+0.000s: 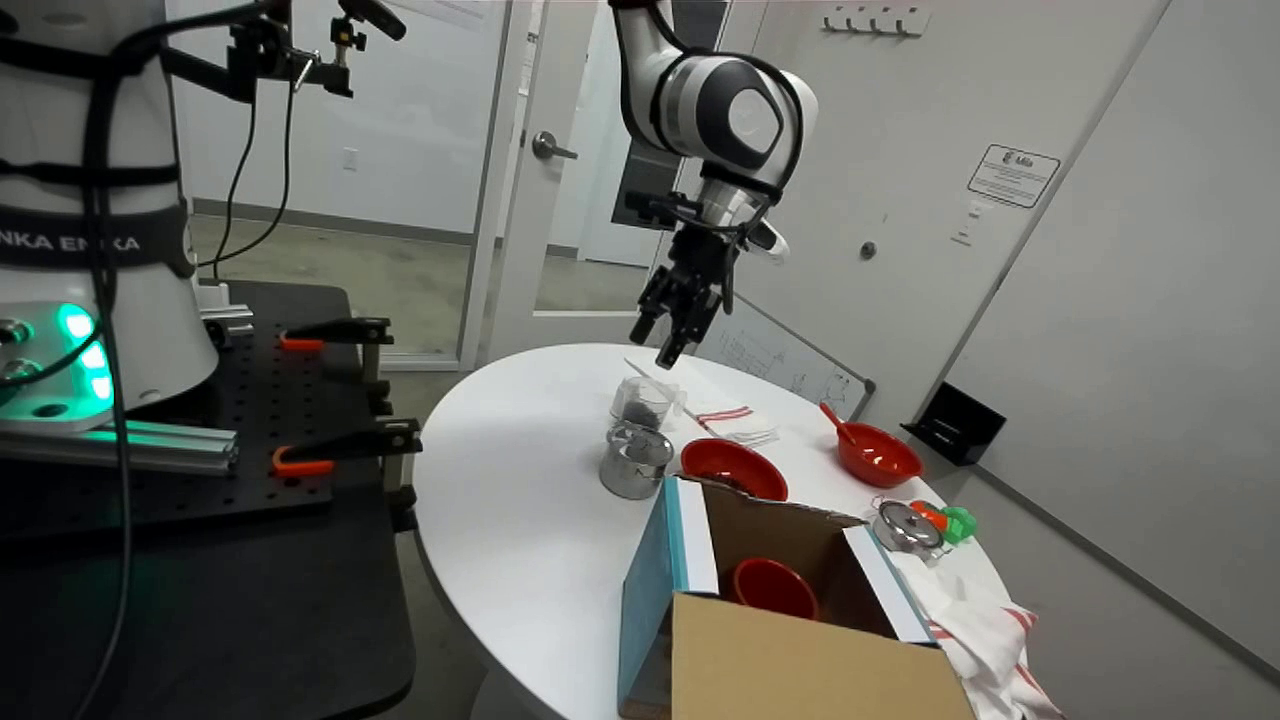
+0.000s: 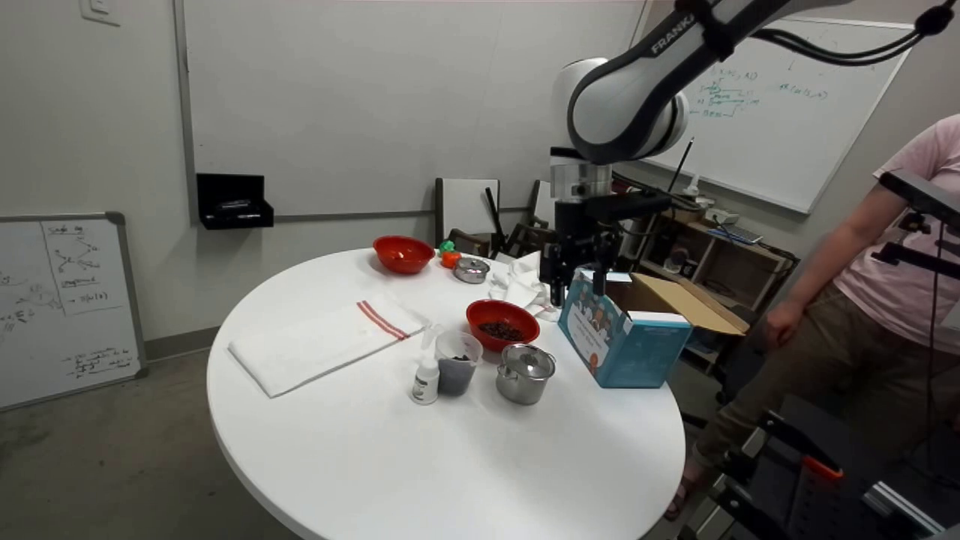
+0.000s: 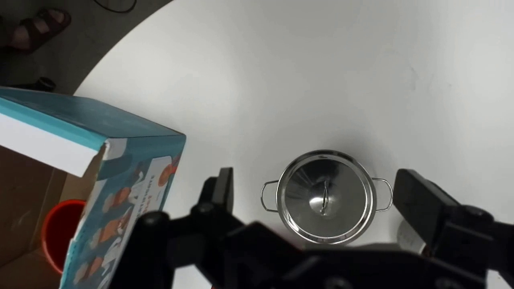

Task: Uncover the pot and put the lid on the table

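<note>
The small silver pot stands on the round white table (image 2: 360,457); it shows in both exterior views (image 1: 632,475) (image 2: 521,388). The silvery lid (image 3: 309,216) sits on the pot, with a thin loop handle at its middle; it also shows in an exterior view (image 2: 529,360). In the wrist view two wire side handles of the pot (image 3: 384,194) stick out left and right. My gripper (image 3: 315,188) is open and empty, its fingers on either side of the pot in the wrist view. In both exterior views the gripper (image 1: 654,345) (image 2: 577,291) hangs well above the table.
A blue cardboard box (image 2: 600,337) with a red bowl (image 1: 775,588) inside stands beside the pot. A clear cup (image 2: 457,364), a white bottle (image 2: 425,381) and a red bowl of dark bits (image 2: 502,326) are close by. Another lidded pot (image 2: 471,271) stands farther off.
</note>
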### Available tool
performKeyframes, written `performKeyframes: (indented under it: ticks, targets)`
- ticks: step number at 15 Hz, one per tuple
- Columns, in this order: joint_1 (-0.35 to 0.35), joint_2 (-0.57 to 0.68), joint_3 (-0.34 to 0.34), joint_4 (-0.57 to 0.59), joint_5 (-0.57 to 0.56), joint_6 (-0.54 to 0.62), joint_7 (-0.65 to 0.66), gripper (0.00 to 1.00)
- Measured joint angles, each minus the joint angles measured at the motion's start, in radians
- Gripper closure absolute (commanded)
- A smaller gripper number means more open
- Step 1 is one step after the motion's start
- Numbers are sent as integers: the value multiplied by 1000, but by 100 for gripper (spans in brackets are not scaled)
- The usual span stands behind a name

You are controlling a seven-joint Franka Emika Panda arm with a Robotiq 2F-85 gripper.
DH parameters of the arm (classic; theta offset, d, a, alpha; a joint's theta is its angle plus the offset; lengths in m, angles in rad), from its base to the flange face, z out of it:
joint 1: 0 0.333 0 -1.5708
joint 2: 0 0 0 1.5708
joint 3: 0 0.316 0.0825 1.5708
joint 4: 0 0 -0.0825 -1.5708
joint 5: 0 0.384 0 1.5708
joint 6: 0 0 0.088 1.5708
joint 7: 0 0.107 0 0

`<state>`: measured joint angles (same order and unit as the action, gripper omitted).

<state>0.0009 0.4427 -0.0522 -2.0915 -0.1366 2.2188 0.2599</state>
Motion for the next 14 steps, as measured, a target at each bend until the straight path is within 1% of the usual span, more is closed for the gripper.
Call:
performKeyframes:
  ticks: [3,6,11,14]
  targets:
    - [-7,102,0,79,2,-2,-20,0]
    - [-15,178,0,155,16,-8,-52,0]
    - [-22,269,1,267,45,-41,-66,0]
    - [-25,305,6,311,79,-50,-88,0]
